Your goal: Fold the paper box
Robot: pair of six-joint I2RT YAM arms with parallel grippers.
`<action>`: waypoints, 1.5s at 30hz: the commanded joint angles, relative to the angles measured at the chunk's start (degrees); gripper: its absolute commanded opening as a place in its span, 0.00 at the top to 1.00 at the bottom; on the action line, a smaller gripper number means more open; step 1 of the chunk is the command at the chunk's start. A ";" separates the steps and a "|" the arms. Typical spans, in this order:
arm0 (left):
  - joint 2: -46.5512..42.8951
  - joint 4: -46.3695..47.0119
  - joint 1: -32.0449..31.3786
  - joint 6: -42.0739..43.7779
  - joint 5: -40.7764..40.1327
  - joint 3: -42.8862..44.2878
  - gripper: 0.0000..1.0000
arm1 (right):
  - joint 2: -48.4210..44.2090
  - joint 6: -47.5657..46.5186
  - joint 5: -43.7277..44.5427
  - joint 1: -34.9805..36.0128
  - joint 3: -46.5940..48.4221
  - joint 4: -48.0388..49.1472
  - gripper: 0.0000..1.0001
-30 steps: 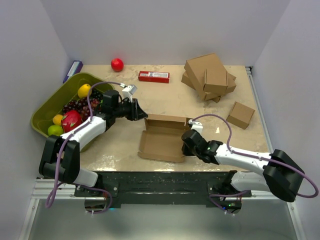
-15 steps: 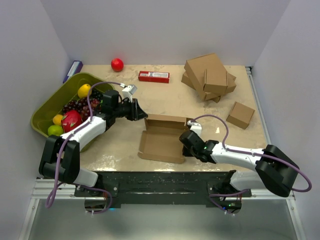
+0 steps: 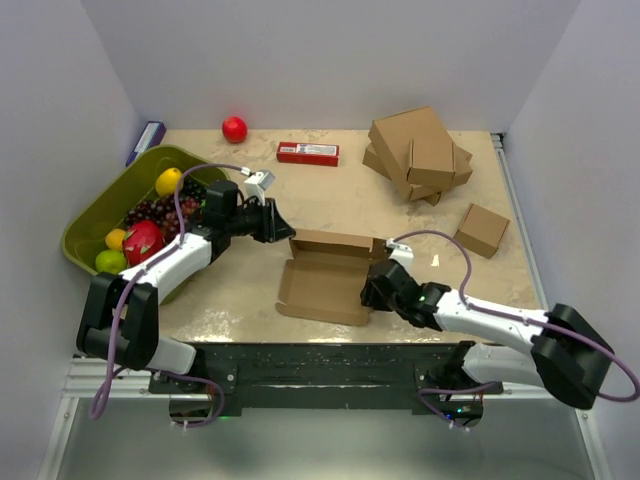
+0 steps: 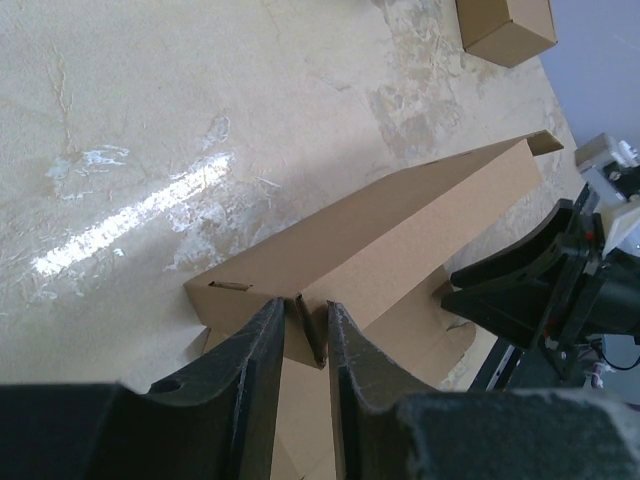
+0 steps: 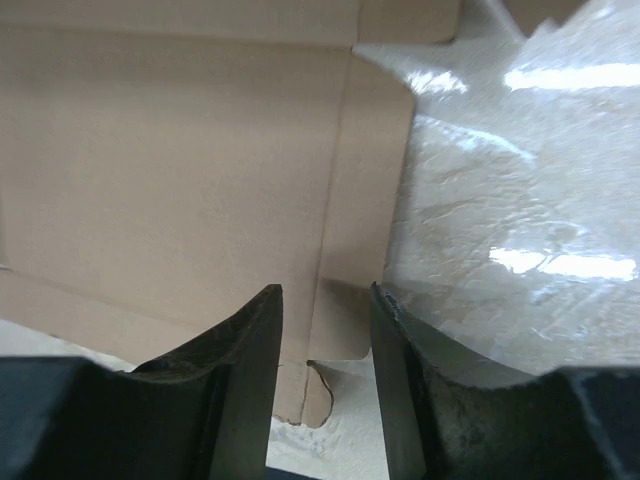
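The paper box point(image 3: 325, 275) is lying half-folded just right of the green fruit tub point(image 3: 88, 222). My left gripper point(image 4: 300, 330) is pinching its raised back wall point(image 4: 400, 230) at the corner nearest the tub, steadying it upright. My right gripper point(image 5: 325, 340) is hovering, its 2 jaws apart, over the flat side flap point(image 5: 365, 200) farthest from the tub, probably to lift it.

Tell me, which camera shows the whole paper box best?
The top external view: nearly the whole paper box shows there. The left wrist view catches the upright back wall and parts of the flat panel and side flap; the right wrist view the flat panel, two flaps and part of the back wall.
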 commanded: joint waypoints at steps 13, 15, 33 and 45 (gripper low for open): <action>-2.15 -1.03 -0.28 1.31 -0.37 -1.12 0.72 | -6.12 2.74 4.49 -9.93 -3.29 12.20 0.55; -2.23 -1.03 -0.28 1.22 -0.37 -1.04 0.72 | -4.70 3.36 4.75 -9.85 -3.38 15.98 0.57; -2.06 -0.50 -0.36 0.87 0.25 -1.30 0.72 | 8.31 7.75 16.26 -10.02 -6.36 29.26 0.63; -1.71 -0.24 -0.28 0.70 0.51 -1.30 0.72 | 14.90 3.98 17.76 -9.94 -7.95 42.70 0.62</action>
